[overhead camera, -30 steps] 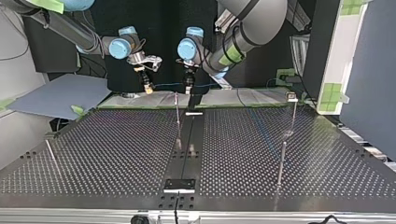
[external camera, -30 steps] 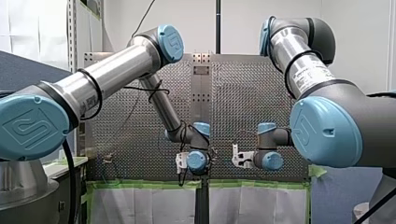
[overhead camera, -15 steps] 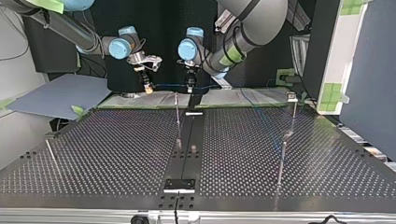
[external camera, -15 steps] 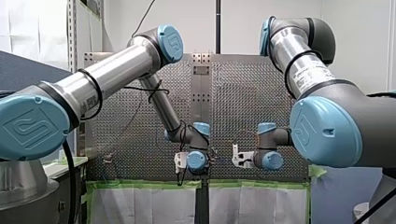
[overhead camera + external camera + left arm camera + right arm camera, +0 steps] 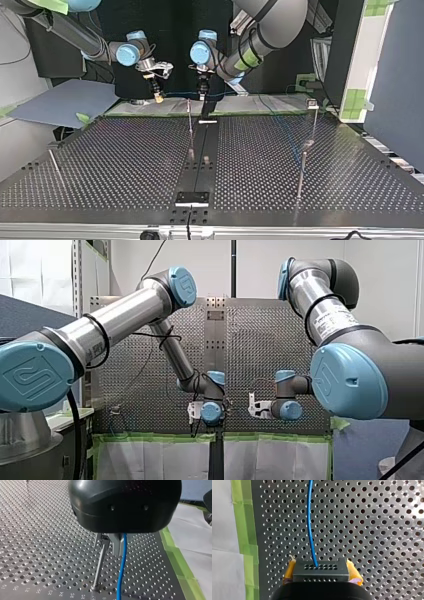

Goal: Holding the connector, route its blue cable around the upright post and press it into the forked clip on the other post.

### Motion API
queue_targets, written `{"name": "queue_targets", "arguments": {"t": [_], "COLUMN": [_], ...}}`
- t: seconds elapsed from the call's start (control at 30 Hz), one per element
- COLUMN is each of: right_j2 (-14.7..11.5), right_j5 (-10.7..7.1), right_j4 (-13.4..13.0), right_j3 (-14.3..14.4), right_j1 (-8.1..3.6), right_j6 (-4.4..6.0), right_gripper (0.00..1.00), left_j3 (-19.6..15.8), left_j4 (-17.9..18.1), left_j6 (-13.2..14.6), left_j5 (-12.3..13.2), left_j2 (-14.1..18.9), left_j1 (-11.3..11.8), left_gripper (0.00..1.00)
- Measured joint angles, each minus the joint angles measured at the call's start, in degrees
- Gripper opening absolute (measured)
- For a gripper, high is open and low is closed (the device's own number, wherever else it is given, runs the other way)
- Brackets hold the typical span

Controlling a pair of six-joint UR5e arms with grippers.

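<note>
My right gripper [image 5: 321, 577] is clamped on the black connector [image 5: 321, 567], at the top view's far edge left of centre. The blue cable [image 5: 310, 525] runs from it to my left gripper [image 5: 110, 543], whose grip I cannot tell. With the upright post [image 5: 99, 565] just beside the cable there, I judge it best to keep the line lightly taut while rounding it.

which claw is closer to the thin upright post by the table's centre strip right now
Left. My left claw hangs right beside the post, almost at its top. My right claw, holding the connector, sits further off toward the top view's left.
</note>
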Motion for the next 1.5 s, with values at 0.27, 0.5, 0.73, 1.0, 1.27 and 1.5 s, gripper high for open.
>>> {"name": "queue_targets", "arguments": {"t": [0.27,0.5,0.73,1.0,1.27,1.5], "right_j2": [-0.02,-0.01,0.01,0.01,0.02,0.01], "right_j5": [0.00,0.01,0.02,-0.03,0.00,-0.06], "right_j4": [0.12,0.22,0.08,0.19,0.23,0.23], "right_j3": [-0.21,-0.63,-0.71,-0.72,-0.71,-0.71], "right_j1": [-0.28,-0.42,-0.48,-0.50,-0.52,-0.52], "right_j6": [0.06,0.00,-0.09,-0.14,-0.17,-0.20], "right_gripper": [0.00,0.00,0.00,0.00,0.00,0.00], "left_j3": [0.93,1.21,2.04,3.26,3.33,3.38], "left_j4": [-0.31,-0.94,-3.72,-7.28,-9.81,-9.72], "left_j6": [1.83,2.08,2.38,3.41,3.15,1.82], "left_j5": [0.12,0.00,-1.56,-2.96,-2.18,-0.69], "left_j2": [-0.01,-0.01,-0.05,0.00,-0.01,-0.01], "left_j1": [-0.17,-0.21,0.15,0.08,0.14,0.31], "left_gripper": [0.00,0.00,0.00,0.00,0.09,0.50]}}
